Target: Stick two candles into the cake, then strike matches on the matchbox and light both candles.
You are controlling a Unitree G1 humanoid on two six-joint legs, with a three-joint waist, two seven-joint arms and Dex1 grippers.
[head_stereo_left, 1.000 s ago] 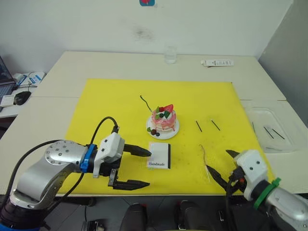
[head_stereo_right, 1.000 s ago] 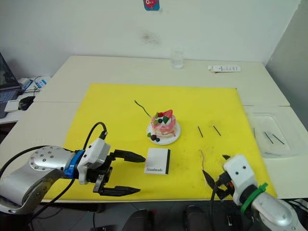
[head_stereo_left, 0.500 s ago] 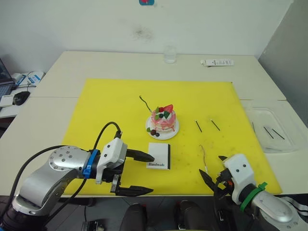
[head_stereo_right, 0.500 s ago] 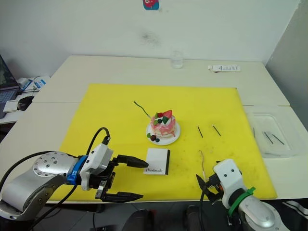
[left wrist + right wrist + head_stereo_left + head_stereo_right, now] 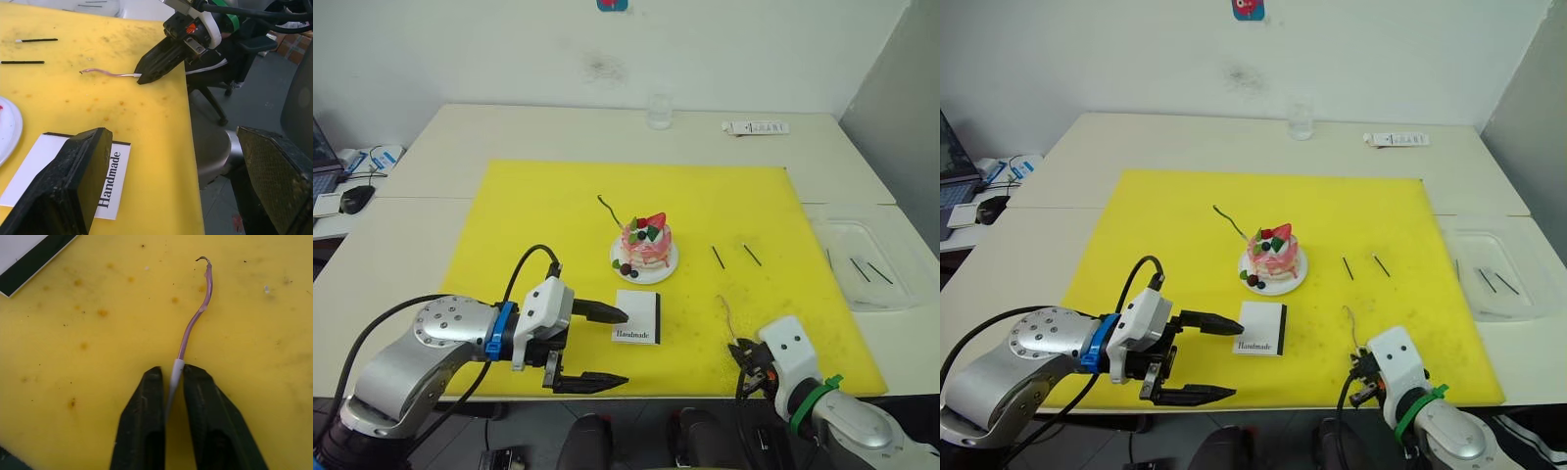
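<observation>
Pinching the white end of the pink candle (image 5: pixel 194 323) between nearly closed fingers, the right gripper (image 5: pixel 168 396) sits at the yellow mat's (image 5: pixel 529 206) near edge. The candle's length runs away from it toward the cake (image 5: pixel 645 245) mid-mat. The left gripper (image 5: pixel 602 345) hangs wide open, empty, beside the matchbox (image 5: pixel 637 315).

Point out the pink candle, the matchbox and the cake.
pink candle (image 5: pixel 195 318): right wrist view, on its twisted pink shaft.
matchbox (image 5: pixel 637 315): left eye view, on its white top face.
cake (image 5: pixel 646 244): left eye view, on its pink side.
</observation>
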